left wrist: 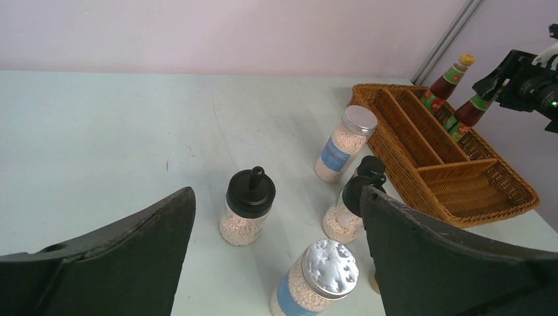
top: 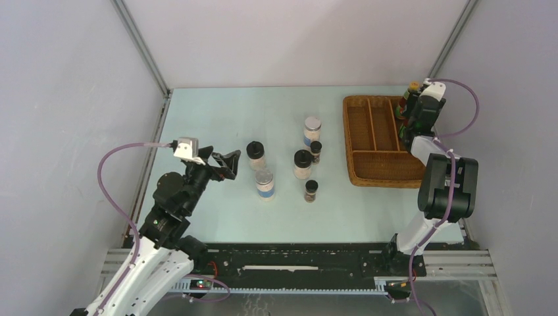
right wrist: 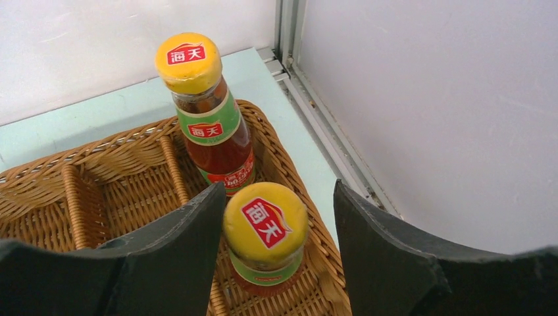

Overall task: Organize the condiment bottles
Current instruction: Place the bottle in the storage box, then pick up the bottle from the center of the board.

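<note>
**A:** top cam?
**B:** L gripper (top: 230, 165) jaws apart, holding nothing, high over the table (top: 210, 112), just left of the jar cluster. Six jars loose mid-table, all upright. Black-lid jar (top: 255, 156) is closest to it, silver-lid jar (top: 264, 182) just nearer the bases. 2nd silver-lid jar (top: 312, 130) is furthest back, 2nd black-lid jar (top: 303, 163) in front of that, tiny dark jar (top: 316, 151) between those two. Other tiny jar (top: 311, 190) is nearest the bases. None in the wicker tray (top: 368, 141).
**A:** R side?
**B:** R gripper (top: 406, 110) over the tray's far right corner. Far red btl (top: 413, 88) shows there by its orange cap. Jaw state unreadable from up here.
**A:** L wrist cam?
**B:** Fingers (left wrist: 118, 257) spread wide. Black-lid jar sits ahead between the tips, clear of both. Silver-lid jar is closer to the lens, 2nd black-lid jar half hidden by one finger. Both red btls stand upright in the tray's outer lane, R gripper next to them.
**A:** R wrist cam?
**B:** Fingertips (right wrist: 408, 257) open, straddling the cap of the near red btl (right wrist: 265, 224). Gap visible on one side, contact on the other can't tell. Not clamped. Far red btl upright just behind it, same lane, by the rim.
</note>
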Controlling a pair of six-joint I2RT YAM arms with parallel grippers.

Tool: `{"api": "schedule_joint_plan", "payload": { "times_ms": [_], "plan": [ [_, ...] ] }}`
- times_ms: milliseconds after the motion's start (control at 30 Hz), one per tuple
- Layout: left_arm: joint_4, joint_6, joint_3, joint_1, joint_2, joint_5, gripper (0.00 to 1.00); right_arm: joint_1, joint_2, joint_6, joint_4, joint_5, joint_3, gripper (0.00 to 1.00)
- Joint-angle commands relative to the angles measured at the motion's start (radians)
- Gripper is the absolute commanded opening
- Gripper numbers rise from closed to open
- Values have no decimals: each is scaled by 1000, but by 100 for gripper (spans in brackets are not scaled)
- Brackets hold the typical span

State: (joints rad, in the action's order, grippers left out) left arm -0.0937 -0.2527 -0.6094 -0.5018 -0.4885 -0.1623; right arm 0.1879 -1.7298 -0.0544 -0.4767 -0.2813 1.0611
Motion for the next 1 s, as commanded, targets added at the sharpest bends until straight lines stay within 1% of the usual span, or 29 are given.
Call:
{"api": "schedule_joint_plan", "payload": {
  "times_ms": [0,367,600,767,800,967],
  "plan": [
    [-1,9,-9,-4,13,19,100,-8,60,8,-60,-64,14,71],
    [-21,1,-10,-4,47,16,100,-39,167,-11,-68,-113,15,73],
    [-42,-8,-9,-4,77,8,100,-94,257,-37,-71,-133,15,75],
    [-54,-26,-11,-4,84,10,100,-182,316,-51,-38,-84,16,78],
    [-54,-30,-13,-4,84,12,100,-232,324,-51,-24,-66,16,79],
    [-63,-34,-21,-4,85,18,100,-384,332,-41,103,38,42,80]
  ]
}}
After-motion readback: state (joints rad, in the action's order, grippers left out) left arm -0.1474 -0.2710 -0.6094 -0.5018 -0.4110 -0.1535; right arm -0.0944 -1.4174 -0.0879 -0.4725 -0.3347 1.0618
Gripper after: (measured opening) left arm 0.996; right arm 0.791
